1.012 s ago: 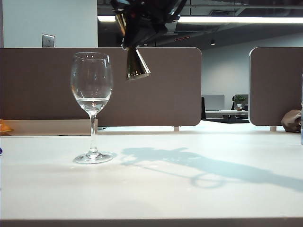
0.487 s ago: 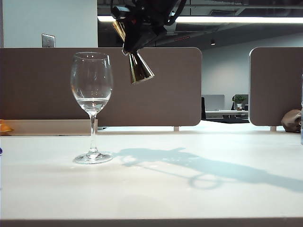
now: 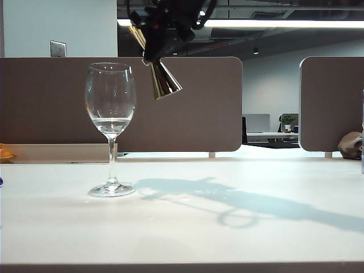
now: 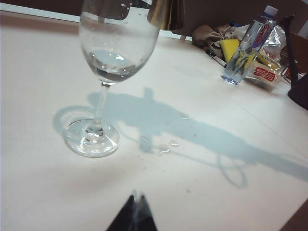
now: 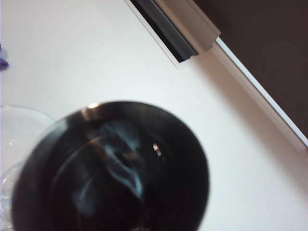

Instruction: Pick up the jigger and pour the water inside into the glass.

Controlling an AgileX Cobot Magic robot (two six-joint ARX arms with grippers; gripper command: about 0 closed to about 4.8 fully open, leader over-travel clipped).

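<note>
Right gripper [image 3: 154, 54]: we find it high over the table, just beside and above the rim of the glass on that rim's right in the exterior view; its jaws are closed narrowly on the waist of the jigger.
Jigger [image 3: 160, 78]: we see it held in the air, tilted, one gold cone pointing down and to the right, the other angled up toward the glass side; it does not touch the glass; the right wrist view looks into a dark round mouth [image 5: 113, 168], blurred, so we cannot tell what it holds.
Glass [image 3: 110, 128]: it stands upright on its round foot, left of centre on the table; its rim is open and uncovered.
Water [image 3: 111, 123]: we note a shallow clear layer low in the bowl.
Left gripper [image 4: 133, 217]: only dark tips show at the frame edge, drawn to a point with no gap between them; it sits low over the table, near the foot of the glass, holding nothing.
Table [image 3: 239, 239]: we see broad bare surface to the right of the glass and toward the near edge; small droplets [image 4: 164, 148] lie just beside the foot.
Far edge: brown partition panels [image 3: 187, 114] bound the table behind; a plastic bottle [image 4: 245, 50] and packets stand well apart from the glass.
</note>
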